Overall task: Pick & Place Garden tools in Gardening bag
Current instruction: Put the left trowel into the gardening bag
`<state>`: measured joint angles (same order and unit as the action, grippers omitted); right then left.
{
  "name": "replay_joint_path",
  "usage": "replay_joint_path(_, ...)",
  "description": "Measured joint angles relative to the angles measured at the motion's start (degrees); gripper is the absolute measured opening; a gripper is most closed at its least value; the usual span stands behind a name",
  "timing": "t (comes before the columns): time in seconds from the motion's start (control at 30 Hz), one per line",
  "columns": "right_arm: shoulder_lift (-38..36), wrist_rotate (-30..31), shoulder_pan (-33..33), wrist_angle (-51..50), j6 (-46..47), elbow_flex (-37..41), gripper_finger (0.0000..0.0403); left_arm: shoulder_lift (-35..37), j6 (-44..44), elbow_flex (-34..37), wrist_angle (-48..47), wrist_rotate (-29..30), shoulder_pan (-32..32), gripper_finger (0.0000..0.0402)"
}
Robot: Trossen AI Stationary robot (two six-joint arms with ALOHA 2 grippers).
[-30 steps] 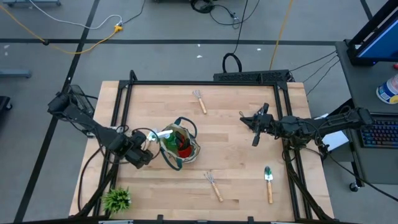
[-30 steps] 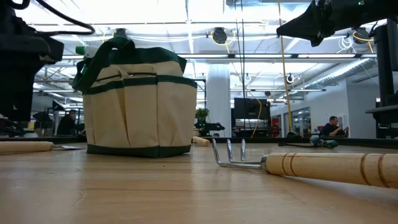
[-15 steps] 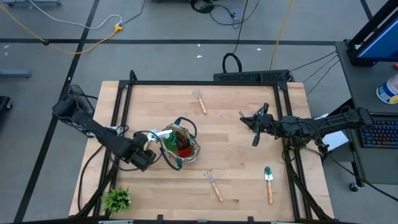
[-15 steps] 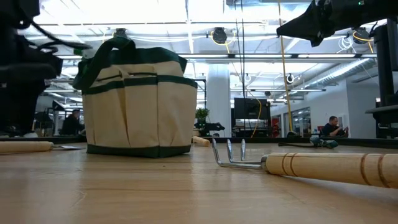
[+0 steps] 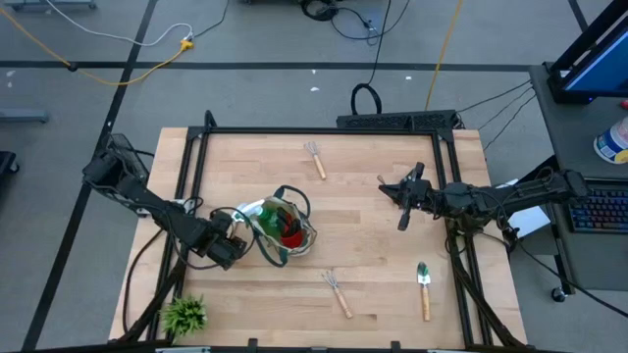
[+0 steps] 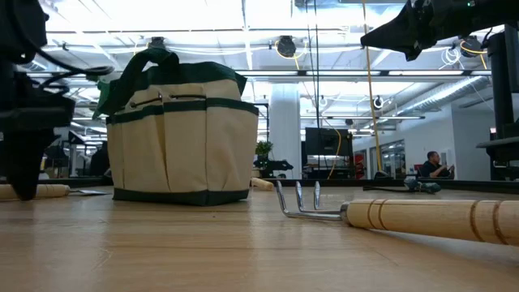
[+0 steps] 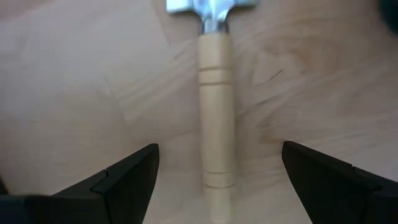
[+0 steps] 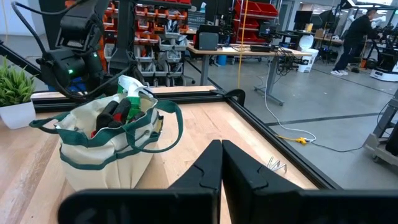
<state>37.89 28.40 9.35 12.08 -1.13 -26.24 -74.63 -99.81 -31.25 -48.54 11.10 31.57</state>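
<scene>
The left gripper (image 7: pixel 217 177), fingers spread, straddles a wooden-handled metal tool (image 7: pixel 215 118) beside the beige green-trimmed canvas bag (image 5: pixel 285 227); next, closing squarely on the handle. The right gripper (image 5: pixel 402 204), pressed together, waits.

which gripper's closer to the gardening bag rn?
Left. The left gripper sits just beside the gardening bag, open above a wooden-handled tool. The right gripper hangs shut, well across the table.

Upright gardening bag (image 5: pixel 286 228); four garden tools (image 5: pixel 337 291) lie flat.
</scene>
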Motion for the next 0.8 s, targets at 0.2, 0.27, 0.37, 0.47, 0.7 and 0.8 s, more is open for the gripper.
replay_joint_path(0.2, 0.0, 0.0, 0.0, 0.1, 0.0, 0.0, 0.0, 0.2, 0.2, 1.8, 3.4, -0.6, 0.0, 0.0347)
replay_joint_path(0.27, 0.0, 0.0, 0.0, 0.1, 0.0, 0.0, 0.0, 0.1, 0.8, 1.8, 3.8, -0.6, 0.0, 0.0347)
replay_joint_path(0.37, 0.0, 0.0, 0.0, 0.1, 0.0, 0.0, 0.0, 0.1, 0.9, 1.8, 3.9, -0.6, 0.0, 0.0339)
replay_joint_path(0.47, 0.0, 0.0, 0.0, 0.1, 0.0, 0.0, 0.0, 0.1, 1.1, 1.9, 4.1, -0.6, 0.0, 0.0308)
replay_joint_path(0.7, 0.0, 0.0, 0.0, 0.1, 0.0, 0.0, 0.0, 0.1, 1.1, 1.9, 4.4, -0.4, 0.0, 0.0179)
replay_joint_path(0.8, 0.0, 0.0, 0.0, 0.1, 0.0, 0.0, 0.0, 0.1, 1.0, 2.0, 4.7, -0.3, 0.0, 0.0118)
